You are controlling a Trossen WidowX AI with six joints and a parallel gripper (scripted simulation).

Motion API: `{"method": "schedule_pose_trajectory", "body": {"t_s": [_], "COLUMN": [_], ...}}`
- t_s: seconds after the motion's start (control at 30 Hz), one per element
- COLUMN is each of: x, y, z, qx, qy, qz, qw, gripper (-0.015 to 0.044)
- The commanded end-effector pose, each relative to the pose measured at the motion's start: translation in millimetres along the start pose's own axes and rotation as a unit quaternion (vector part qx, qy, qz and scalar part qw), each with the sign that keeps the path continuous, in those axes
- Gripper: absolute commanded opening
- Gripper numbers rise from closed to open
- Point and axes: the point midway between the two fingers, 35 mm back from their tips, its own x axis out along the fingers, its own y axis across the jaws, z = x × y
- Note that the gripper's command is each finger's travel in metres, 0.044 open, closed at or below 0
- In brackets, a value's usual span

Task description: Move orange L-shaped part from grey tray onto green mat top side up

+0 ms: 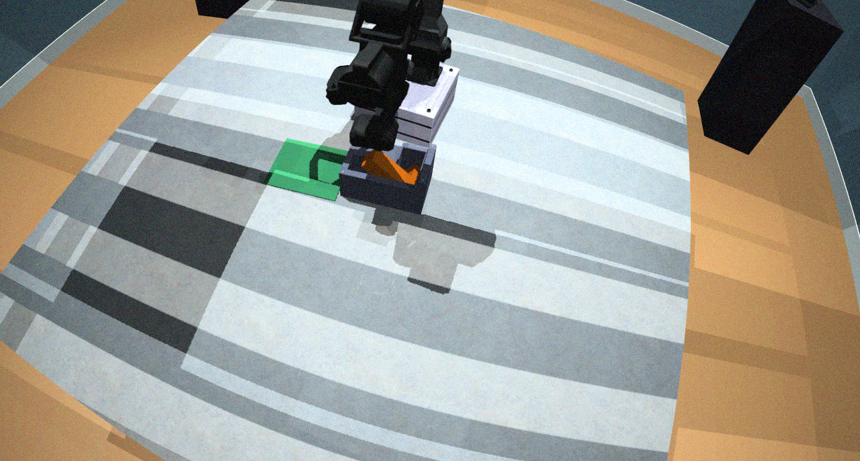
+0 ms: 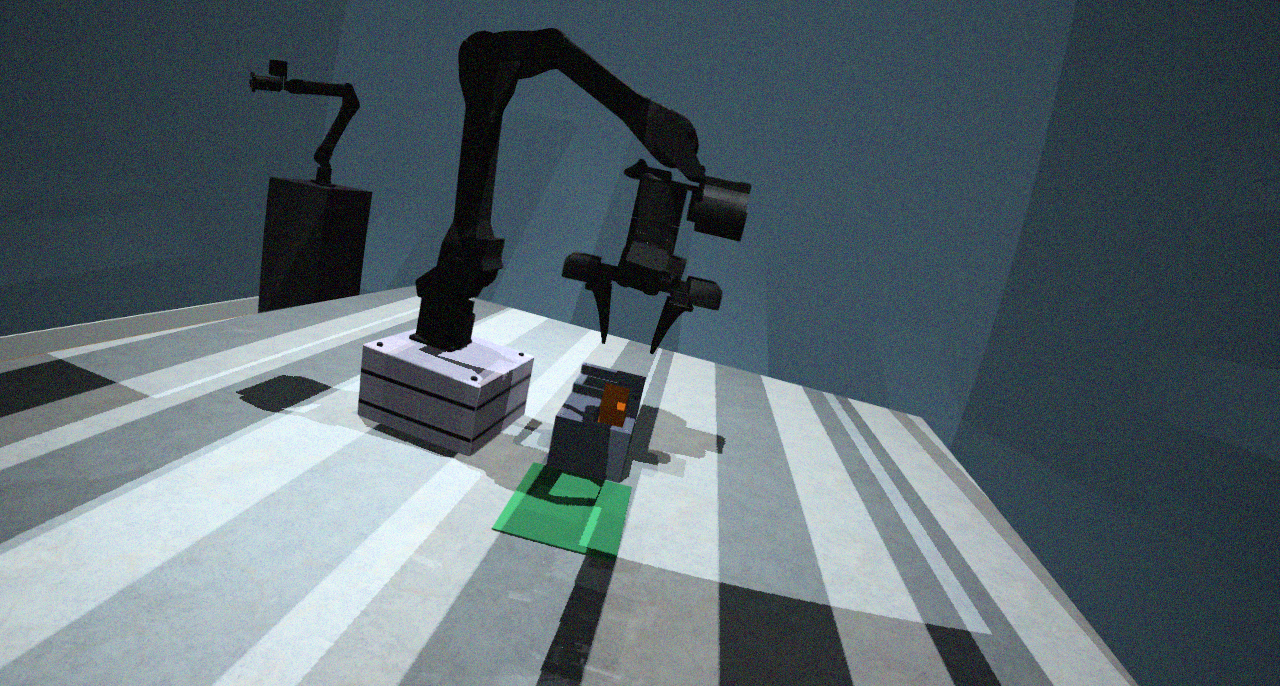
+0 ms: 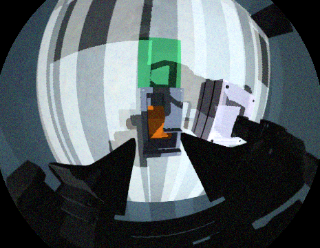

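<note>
Item: orange L-shaped part, lying in the pocket of the grey tray; in the top view one end appears tipped up toward the arm's side of the tray, the other end sunk toward the tray's far corner, so the part is judged no longer flush, though how high the raised end stands above the rim cannot be told for certain. Item: grey tray, a small block-like body standing just beside the arm's pale base block. Item: green mat, flat on the striped surface and touching the tray at its left end in the top view; nothing lies on it but shadow. Item: gripper, hanging well above the tray, fingers pointing down and spread apart with nothing between them; in the wrist view the tray and part show in the gap between the two dark fingertips. Step in hand, as judged: the tipping is done and the gripper is lined up over the tray for the pinch. Next move, as judged: a straight descent that brings the spread fingers to either side of the raised end, then a firm closure before any lift; a descent off to one side risks knocking the end back into the pocket.
</note>
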Motion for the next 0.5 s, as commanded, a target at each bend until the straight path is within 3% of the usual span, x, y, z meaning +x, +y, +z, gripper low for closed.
{"method": "schedule_pose_trajectory", "body": {"t_s": [0.0,0.23,0.47], "x": [1,30,35], "y": [-1,-1,-1], "z": [3,2,2], "qx": [0.043,0.043,0.043], "qy": [0.003,0.003,0.003], "qz": [-0.002,-0.002,-0.002], "qw": [0.999,0.999,0.999], "gripper": [0.028,0.028,0.028]}}
